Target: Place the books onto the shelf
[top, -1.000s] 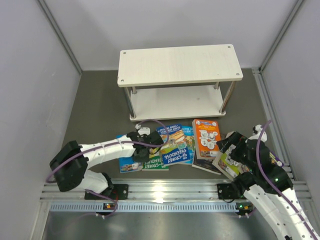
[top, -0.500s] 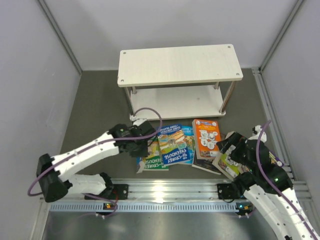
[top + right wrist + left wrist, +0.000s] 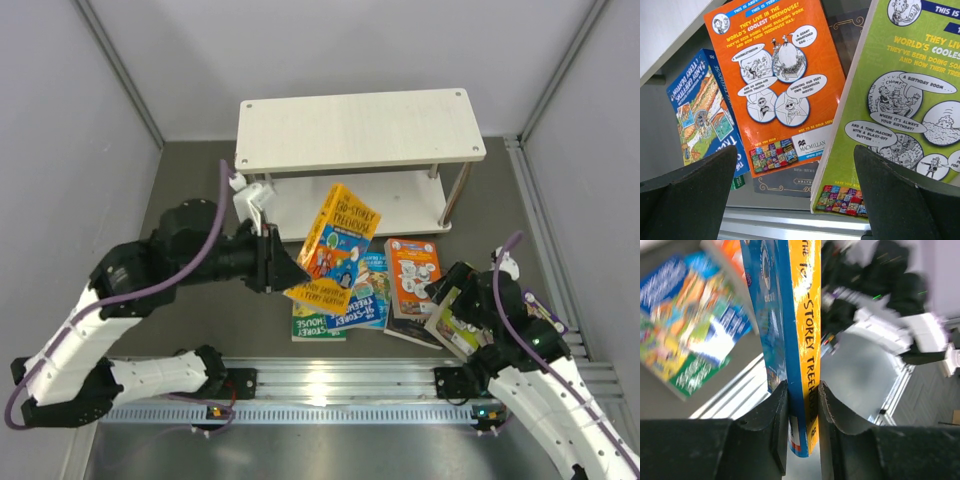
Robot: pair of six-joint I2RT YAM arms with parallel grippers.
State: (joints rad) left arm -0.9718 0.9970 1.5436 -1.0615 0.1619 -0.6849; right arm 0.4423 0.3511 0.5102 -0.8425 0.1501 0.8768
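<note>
Above the books [image 3: 372, 290], yellow book [image 3: 337, 248], tilted

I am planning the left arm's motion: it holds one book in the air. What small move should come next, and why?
Probably carry it forward to the shelf. The left gripper is shut on the yellow Treehouse book, which is lifted off the other books and hangs tilted just in front of the shelf's lower board.

- Pale grey walls [image 3: 60, 150] left, back, right; aluminium struts [image 3: 120, 72] in back corners.
- Dark grey matte table surface [image 3: 190, 220].
- Slotted aluminium rail [image 3: 340, 378] along near edge; shiny metal sheet [image 3: 330, 450] below.
</note>
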